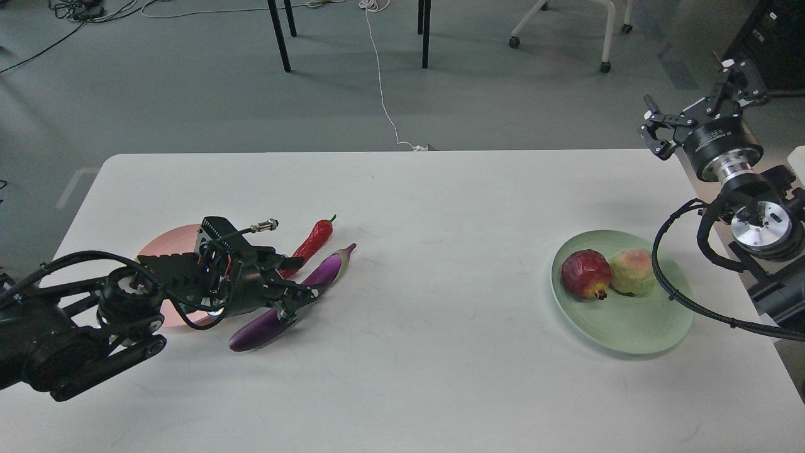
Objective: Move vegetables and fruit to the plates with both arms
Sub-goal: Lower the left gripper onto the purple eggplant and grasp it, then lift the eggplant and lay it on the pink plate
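The left claw (295, 301) hung low over the middle of the eggplant (286, 306), its fingers spread to either side and not yet clenched. The eggplant lay on the surface (402, 264) just right of the pink plate (165, 246), its long axis running diagonally, stem cap far and right. It looked glossy purple. The wrinkled red chili (312, 242) lay just beside it. The right claw (698, 107) hovered released, well apart, with both fruits on the green plate (629, 327).
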Action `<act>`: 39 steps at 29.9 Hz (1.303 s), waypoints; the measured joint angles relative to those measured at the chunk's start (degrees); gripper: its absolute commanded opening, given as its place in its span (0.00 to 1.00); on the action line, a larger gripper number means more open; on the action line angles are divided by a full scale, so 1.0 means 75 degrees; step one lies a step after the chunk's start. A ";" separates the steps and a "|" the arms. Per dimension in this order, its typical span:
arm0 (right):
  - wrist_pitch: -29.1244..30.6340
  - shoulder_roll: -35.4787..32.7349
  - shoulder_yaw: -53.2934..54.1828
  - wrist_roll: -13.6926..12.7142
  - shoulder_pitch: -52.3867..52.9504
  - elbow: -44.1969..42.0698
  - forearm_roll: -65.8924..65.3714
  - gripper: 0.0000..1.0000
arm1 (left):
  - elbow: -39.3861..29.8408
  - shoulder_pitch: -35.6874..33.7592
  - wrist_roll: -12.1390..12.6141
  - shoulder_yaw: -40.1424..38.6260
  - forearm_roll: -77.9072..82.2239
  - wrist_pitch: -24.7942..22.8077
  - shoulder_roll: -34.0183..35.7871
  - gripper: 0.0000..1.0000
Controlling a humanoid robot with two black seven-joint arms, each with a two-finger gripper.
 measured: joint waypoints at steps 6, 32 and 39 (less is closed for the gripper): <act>0.0007 -0.0014 -0.0008 0.0023 -0.0002 0.0238 -0.0023 0.99 | 0.0022 0.0177 -0.0257 0.0062 0.0008 0.0072 0.0013 0.37; 0.0006 -0.0220 -0.0036 0.0036 -0.0107 0.0237 -0.0068 0.99 | -0.0524 0.0161 -0.1371 -0.1215 -0.2400 0.0045 0.2532 0.17; 0.0000 -0.0161 -0.0174 0.0058 -0.0089 0.0264 -0.0071 0.99 | 0.1068 0.0197 -0.1355 -0.0616 -0.2499 0.0032 0.2068 0.22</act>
